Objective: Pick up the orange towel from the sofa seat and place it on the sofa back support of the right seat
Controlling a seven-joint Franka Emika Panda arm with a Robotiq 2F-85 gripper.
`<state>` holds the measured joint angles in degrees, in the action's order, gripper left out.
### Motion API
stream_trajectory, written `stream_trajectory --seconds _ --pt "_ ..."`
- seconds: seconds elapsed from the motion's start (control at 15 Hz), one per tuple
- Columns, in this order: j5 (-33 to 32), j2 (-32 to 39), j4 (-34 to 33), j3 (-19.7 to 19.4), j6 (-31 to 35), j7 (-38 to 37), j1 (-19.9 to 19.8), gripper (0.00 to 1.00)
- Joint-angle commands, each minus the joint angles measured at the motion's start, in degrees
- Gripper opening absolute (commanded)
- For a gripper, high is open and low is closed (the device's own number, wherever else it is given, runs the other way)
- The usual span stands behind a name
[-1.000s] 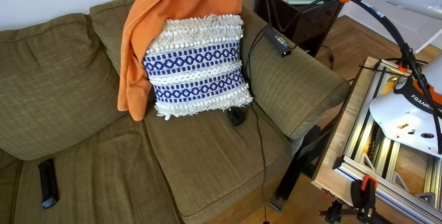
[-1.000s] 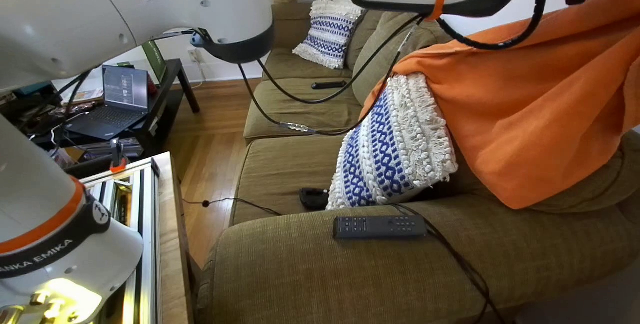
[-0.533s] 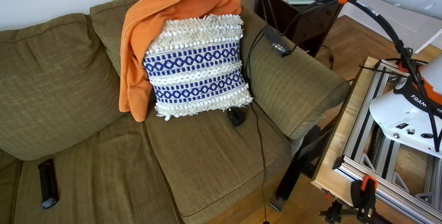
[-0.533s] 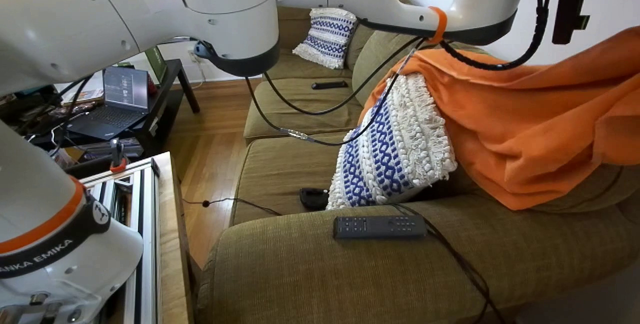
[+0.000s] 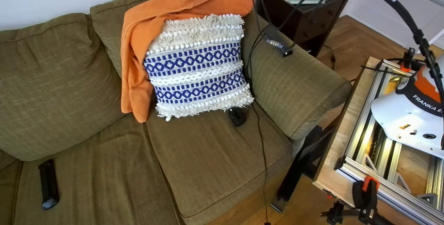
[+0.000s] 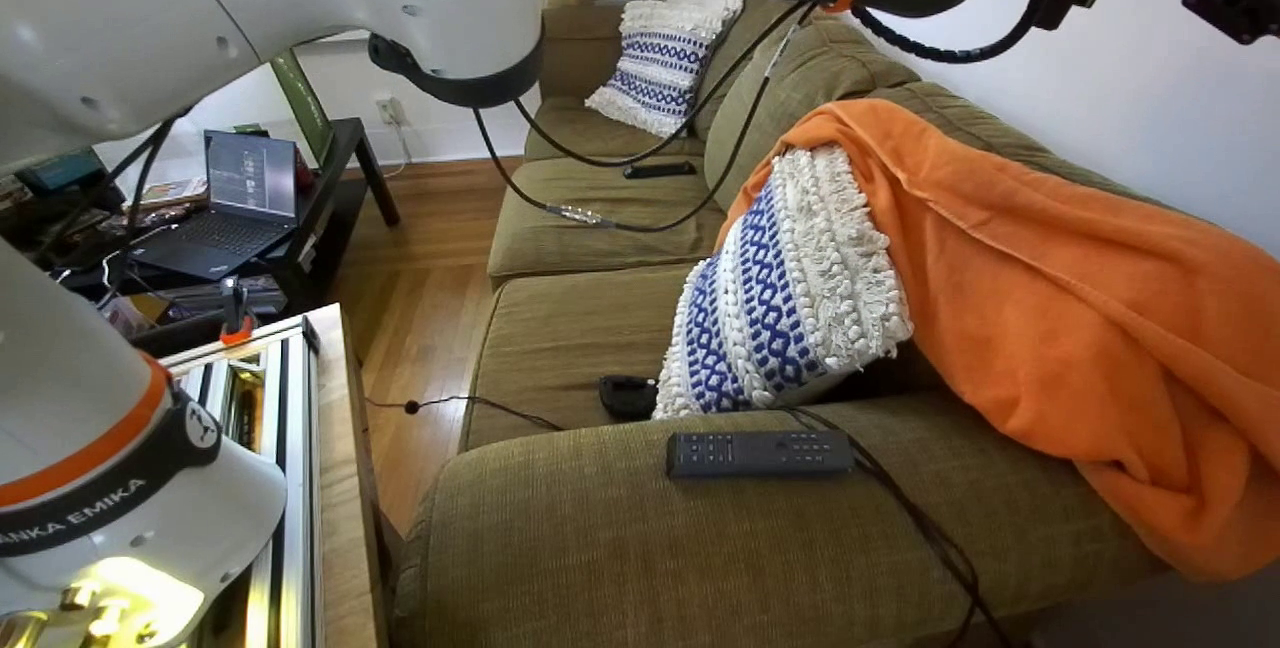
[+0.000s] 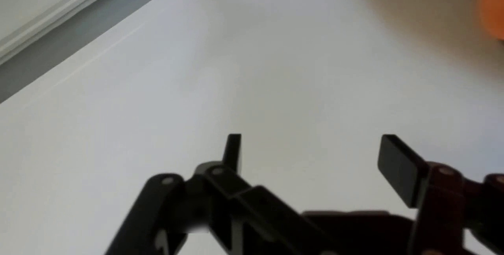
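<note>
Orange towel (image 6: 1090,308) now sags lower over the sofa back (image 6: 960,124), right of frame; the Robotiq gripper (image 7: 313,162) gapes wide.

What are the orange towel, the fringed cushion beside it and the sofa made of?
Orange towel: matte, soft-looking cloth, perhaps fleece or cotton, given its rounded folds.
Fringed cushion: matte textile cover, by its shaggy yarn fringes and white bobbles; fibre unclear.
Sofa: matte upholstery fabric, seemingly woven, with fine lines across the armrest.
</note>
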<state>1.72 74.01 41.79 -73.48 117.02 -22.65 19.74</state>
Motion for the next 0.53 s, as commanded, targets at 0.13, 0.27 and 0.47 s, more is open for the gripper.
stream_trajectory --seconds 0.13,0.27,0.47 --pt "5.7 -7.1 1.6 7.2 -5.8 10.7 1.6 1.00" --pt "7.7 -9.1 2.5 9.0 -7.8 13.0 1.9 1.00" --pt "10.7 -12.4 4.1 11.3 -10.7 15.4 2.2 1.00"
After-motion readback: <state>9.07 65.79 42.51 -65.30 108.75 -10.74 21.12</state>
